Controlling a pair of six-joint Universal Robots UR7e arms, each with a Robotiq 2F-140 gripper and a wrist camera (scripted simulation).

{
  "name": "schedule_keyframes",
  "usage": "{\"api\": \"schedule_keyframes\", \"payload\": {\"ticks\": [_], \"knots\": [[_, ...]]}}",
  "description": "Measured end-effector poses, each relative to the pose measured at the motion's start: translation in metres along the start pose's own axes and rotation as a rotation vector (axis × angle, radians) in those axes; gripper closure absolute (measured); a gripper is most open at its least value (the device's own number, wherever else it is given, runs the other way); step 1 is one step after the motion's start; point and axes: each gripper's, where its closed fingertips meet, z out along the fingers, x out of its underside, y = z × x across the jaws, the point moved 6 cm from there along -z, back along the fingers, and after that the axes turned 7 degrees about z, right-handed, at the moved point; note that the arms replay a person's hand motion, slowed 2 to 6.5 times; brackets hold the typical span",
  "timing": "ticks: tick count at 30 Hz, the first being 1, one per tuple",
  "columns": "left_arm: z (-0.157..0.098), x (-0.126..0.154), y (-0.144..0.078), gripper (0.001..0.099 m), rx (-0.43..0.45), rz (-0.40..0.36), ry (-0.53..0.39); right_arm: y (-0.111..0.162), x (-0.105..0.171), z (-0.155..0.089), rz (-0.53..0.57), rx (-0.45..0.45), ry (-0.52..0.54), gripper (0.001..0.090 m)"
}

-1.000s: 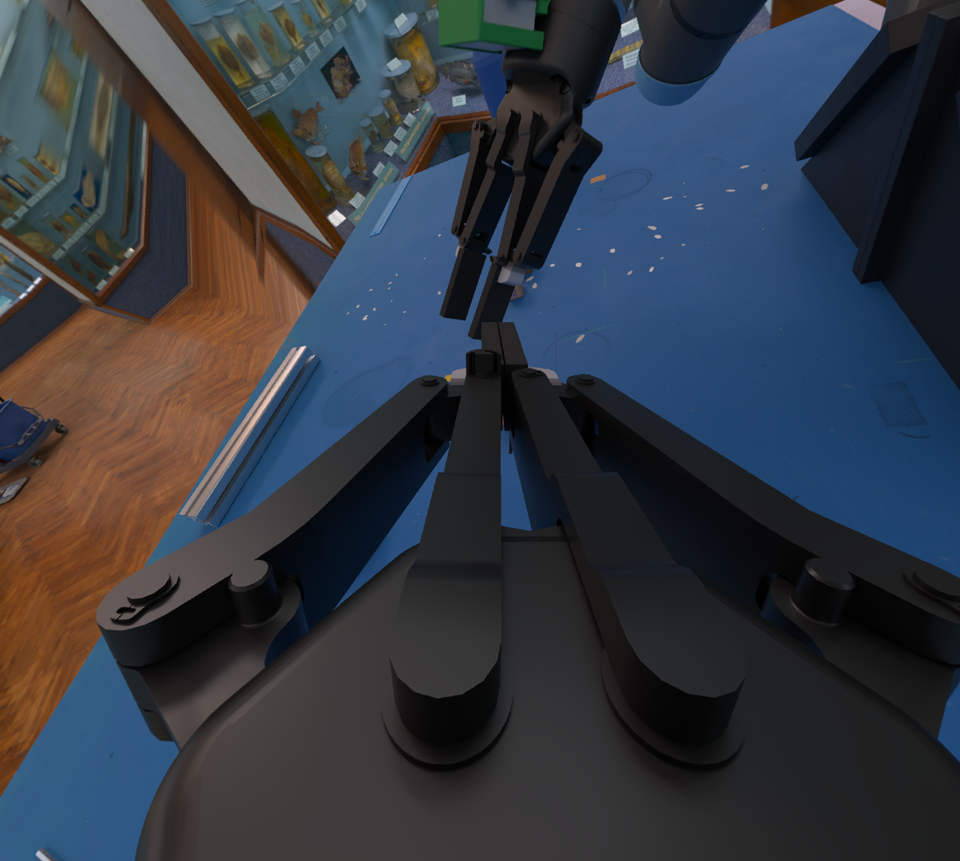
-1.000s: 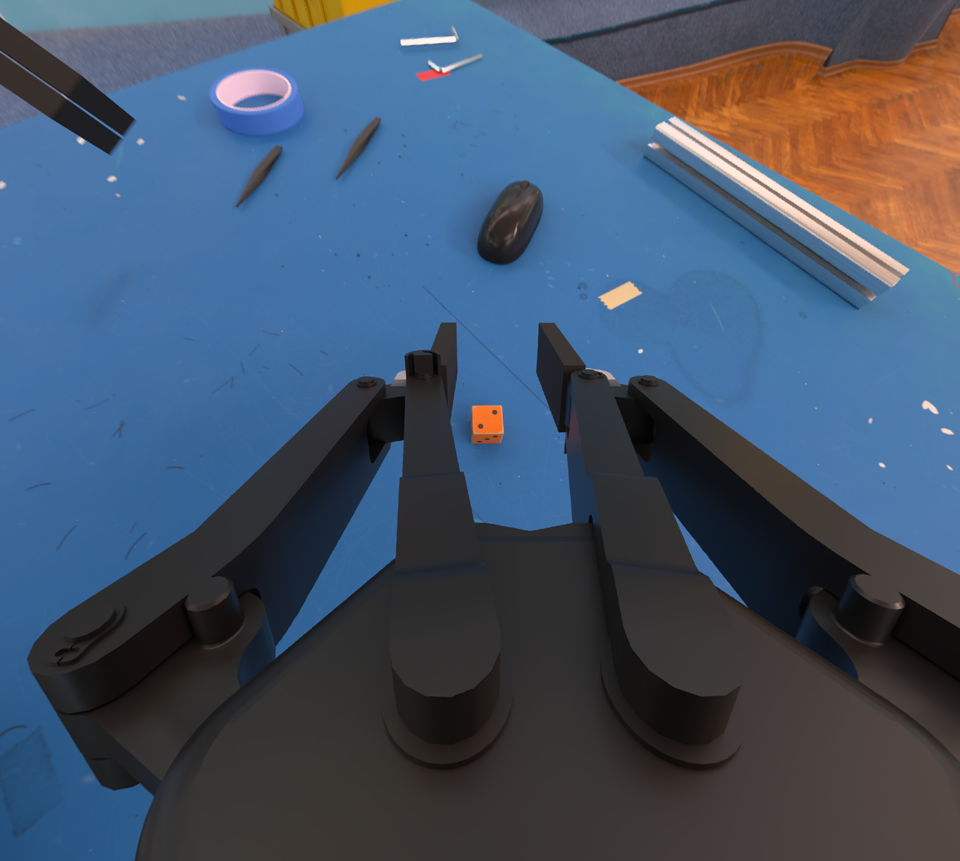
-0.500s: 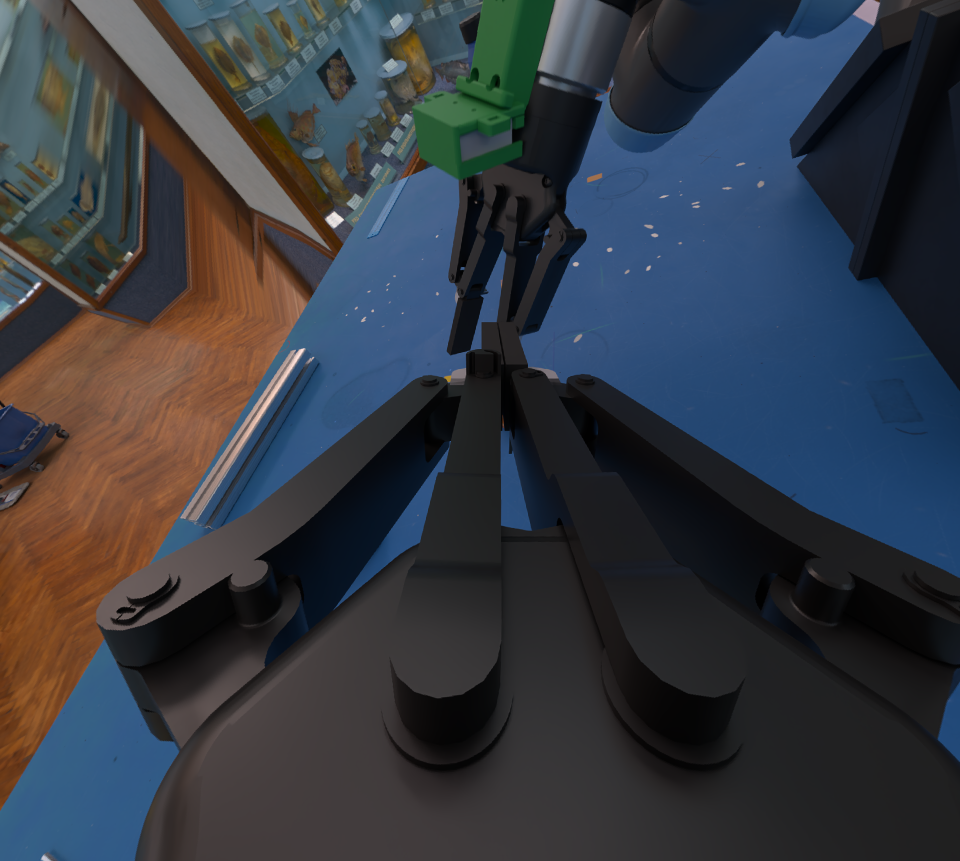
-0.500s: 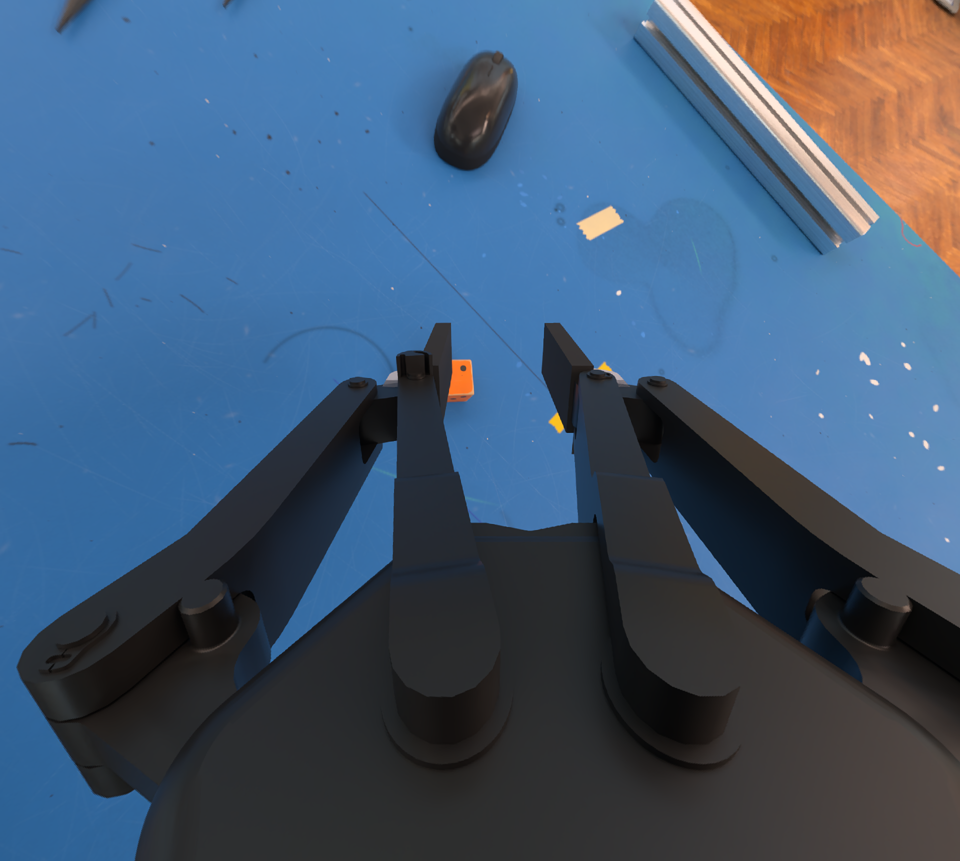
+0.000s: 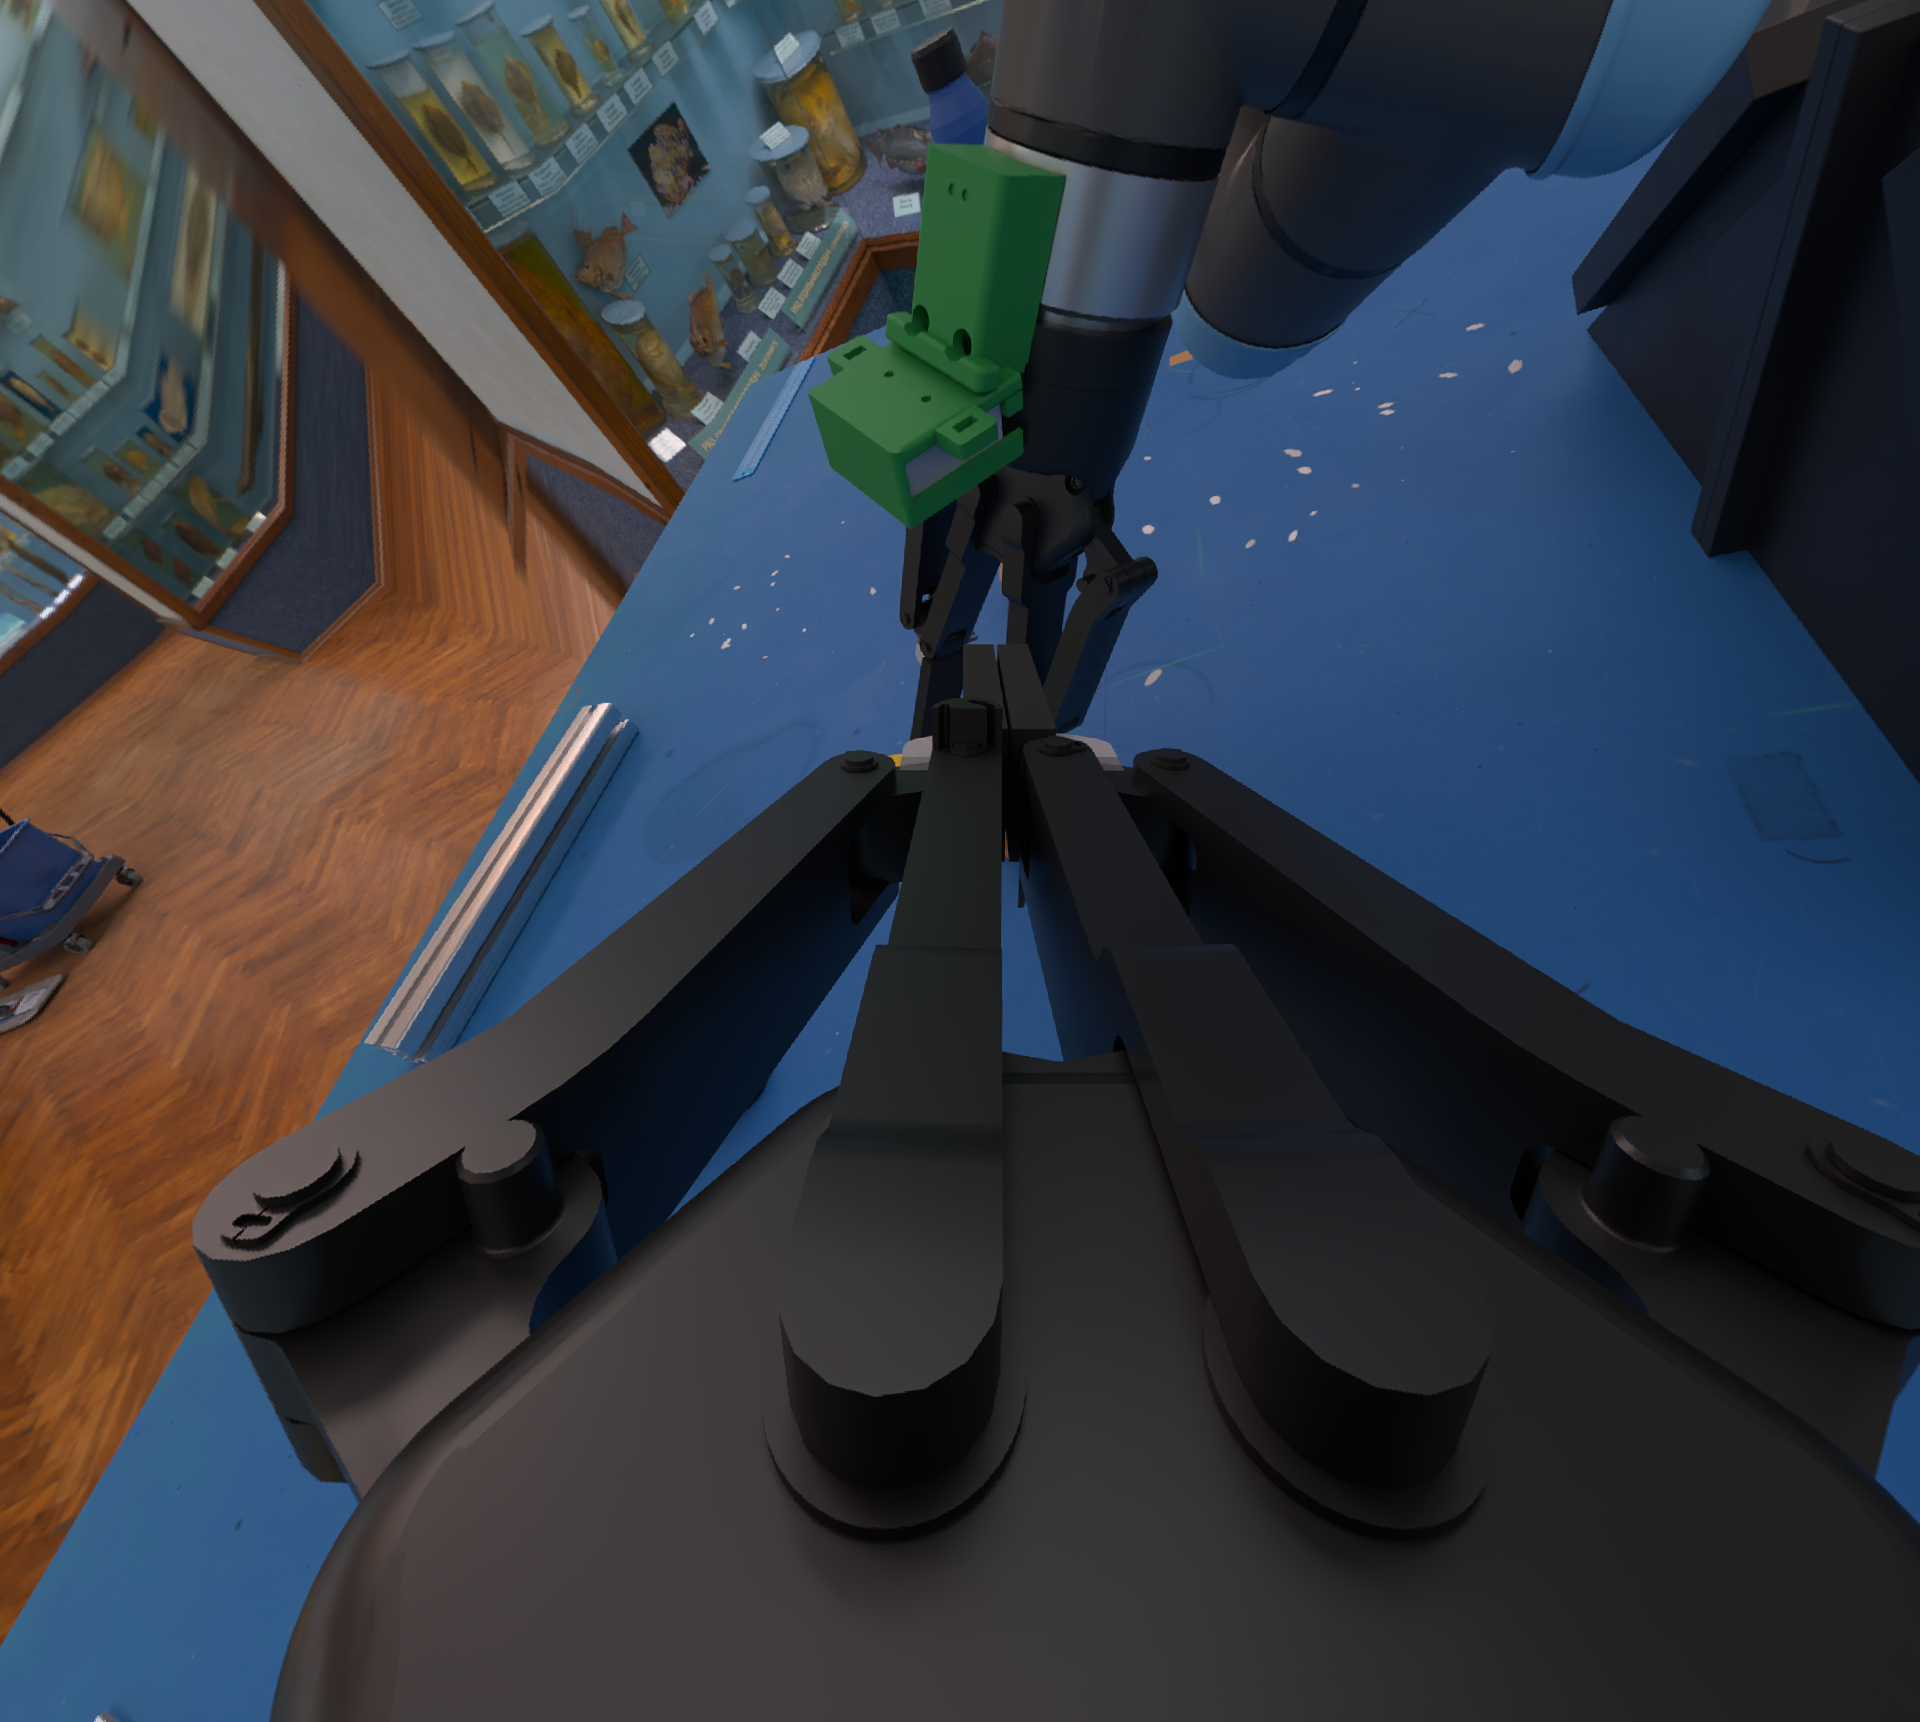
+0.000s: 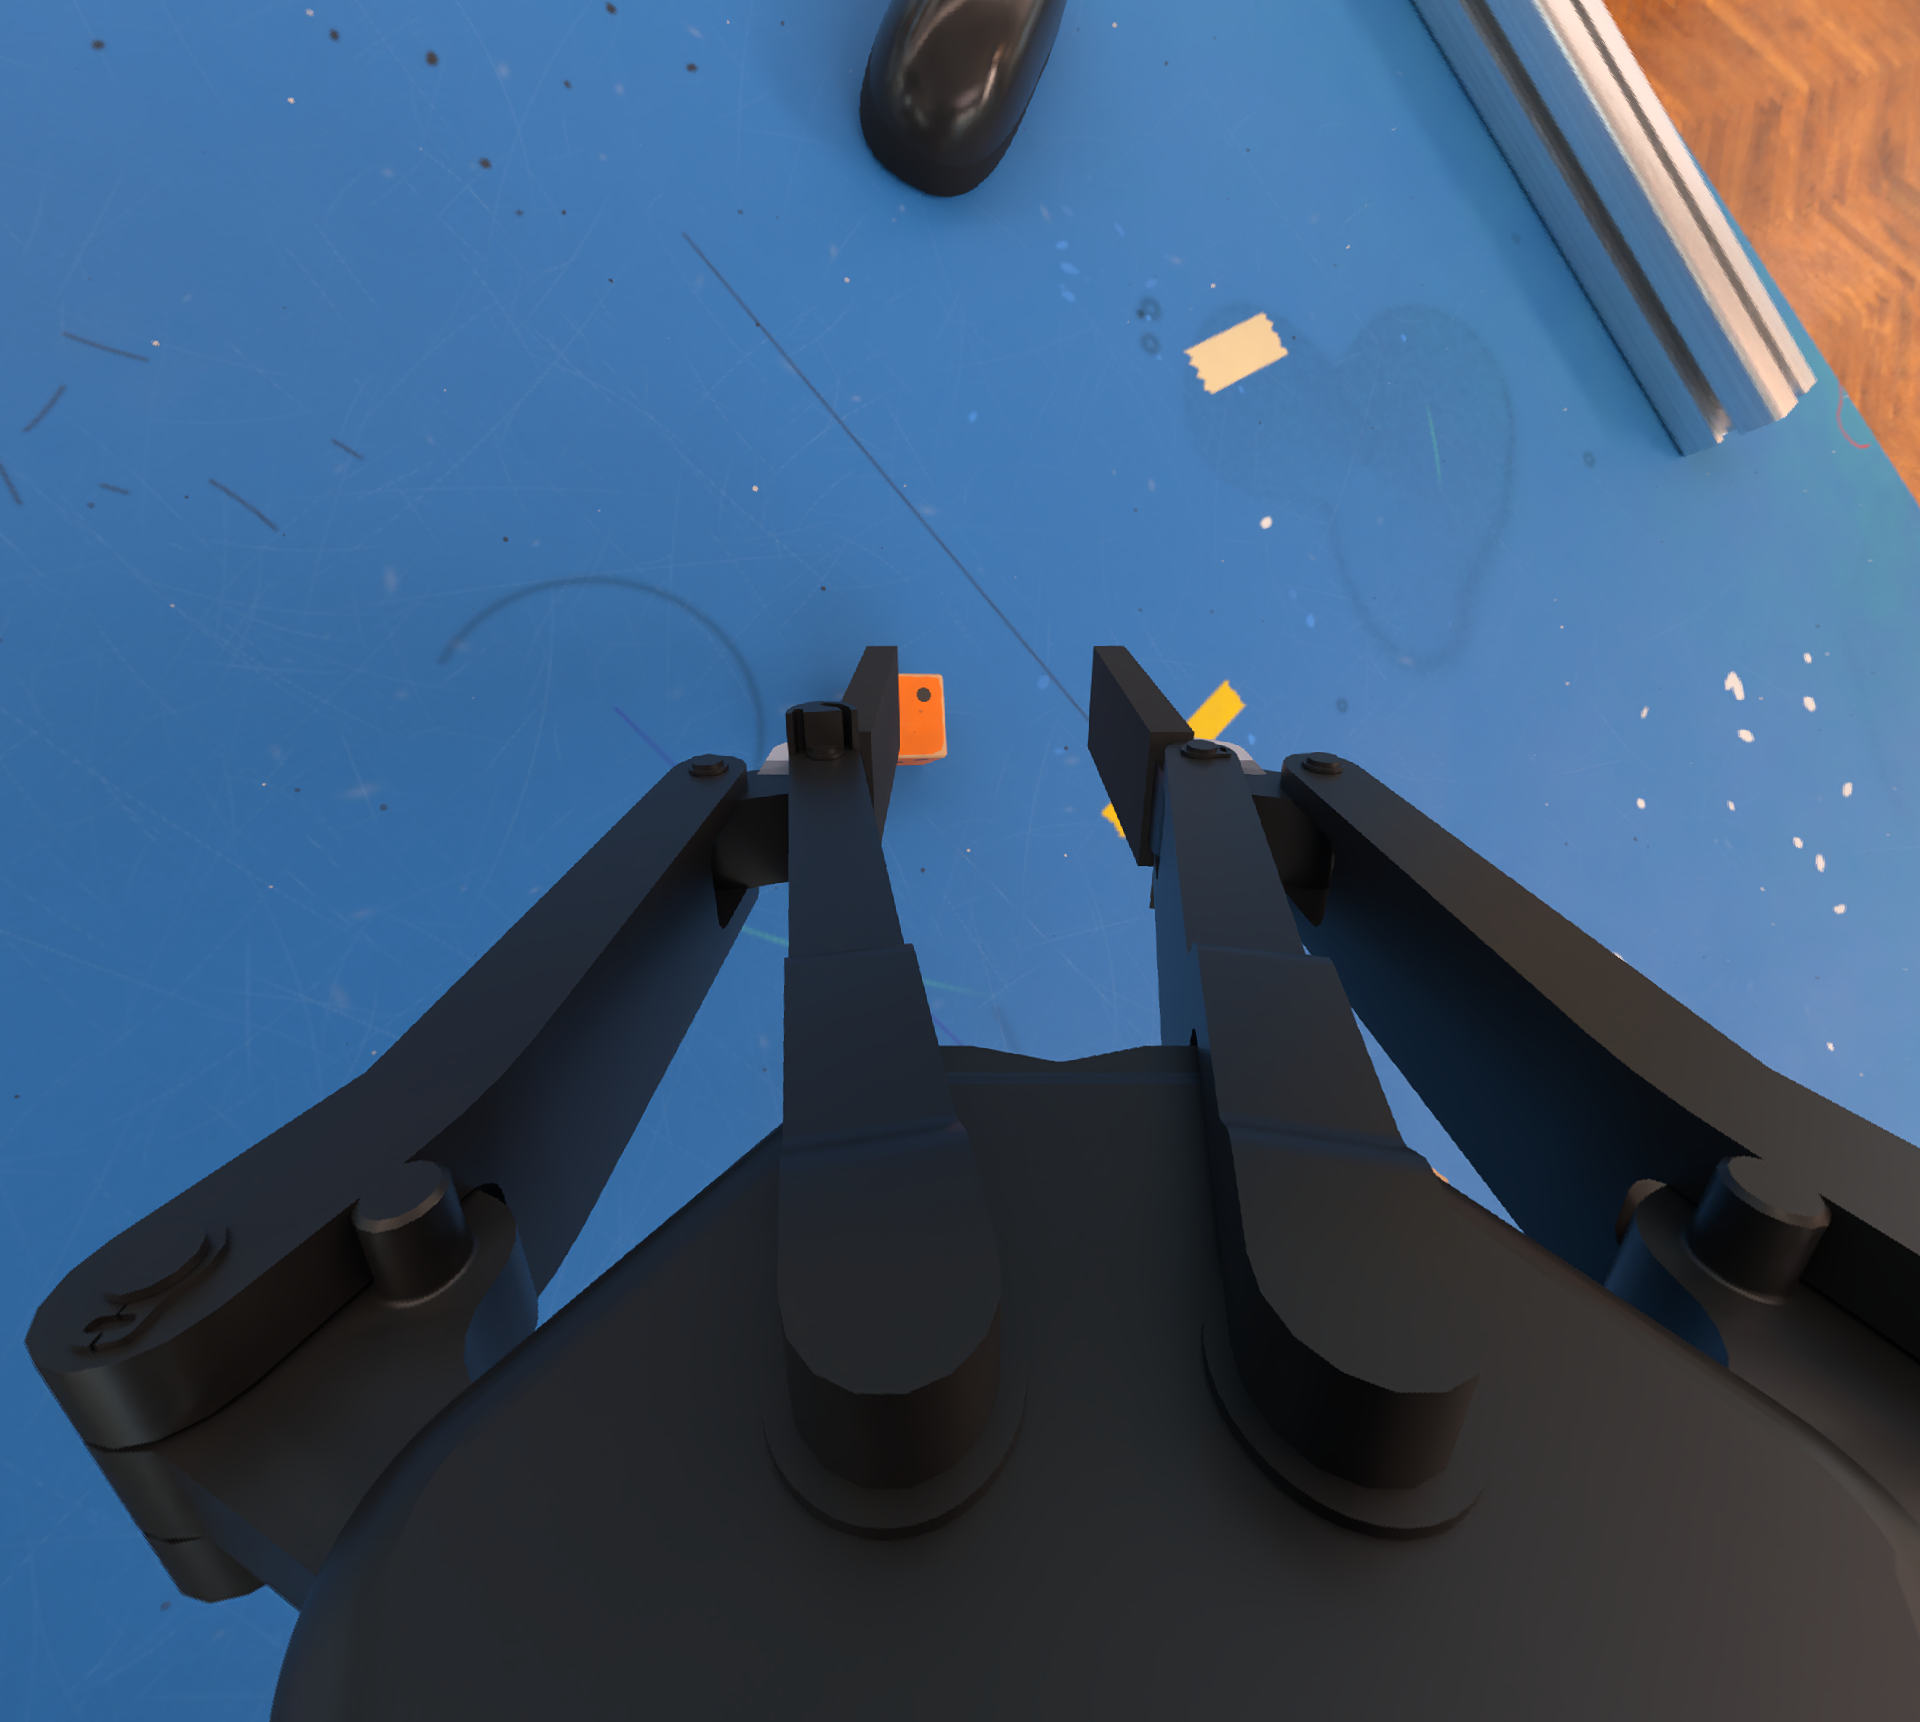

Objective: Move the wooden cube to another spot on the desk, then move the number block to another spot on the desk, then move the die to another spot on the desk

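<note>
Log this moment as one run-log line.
left gripper: shut, empty | right gripper: open above desk | die: beside its left finger, ungrasped | mouse: beyond

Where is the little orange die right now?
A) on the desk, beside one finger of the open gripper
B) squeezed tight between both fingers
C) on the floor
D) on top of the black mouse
A: the die sits on the desk beside one finger of the open right gripper, with a wide gap to the other finger.

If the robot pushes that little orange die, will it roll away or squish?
The die has flat faces and sharp corners, so it would probably slide or tip over once rather than keep rolling. It looks hard, so likely no squishing. It is small beside the right gripper, whose jaws stand open, so it is probably light and easily knocked on the smooth blue desk.
</note>
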Motion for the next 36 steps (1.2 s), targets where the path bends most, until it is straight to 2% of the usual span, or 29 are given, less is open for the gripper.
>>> {"api": "schedule_keyframes", "payload": {"ticks": [13,36], "knots": [[-0.001,0.000,0.000,0.0992,0.000,0.001,0.001,0.009,0.005,0.016,0.007,-0.058,0.043,0.0411],[0.000,0.003,0.003,0.0992,0.002,-0.010,0.001,0.011,0.008,0.027,0.039,-0.108,0.048,0.0445]]}}
